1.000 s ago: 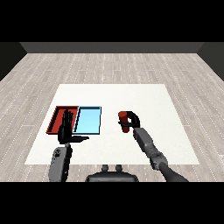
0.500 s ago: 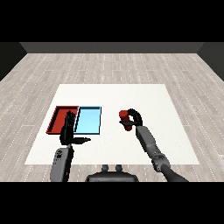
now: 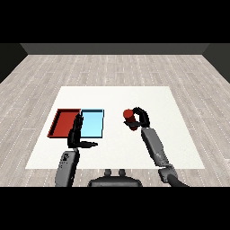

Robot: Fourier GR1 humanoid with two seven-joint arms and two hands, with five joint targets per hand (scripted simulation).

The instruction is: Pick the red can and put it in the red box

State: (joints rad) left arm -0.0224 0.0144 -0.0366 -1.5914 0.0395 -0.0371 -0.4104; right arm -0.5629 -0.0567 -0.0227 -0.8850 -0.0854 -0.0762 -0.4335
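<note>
Fingers of my right hand [image 3: 140, 118] curl around the red can [image 3: 129, 117], right of the light blue tray [image 3: 92, 124]. My left hand [image 3: 76, 134] hovers with straight fingers at that tray's near edge. Left of it sits the red tray [image 3: 64, 122]. White table [image 3: 148, 96]; grey plank floor [image 3: 112, 69] beyond.

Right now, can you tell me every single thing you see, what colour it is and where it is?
Table: one, white, on the wooden floor.
Red tray: one, red, left part of the table.
Light blue tray: one, light blue, right beside the red tray.
Red can: one, red, right of the trays, held.
Left hand: one, black, fingers straight, in front of the trays.
Right hand: one, black, curled round the can.
</note>
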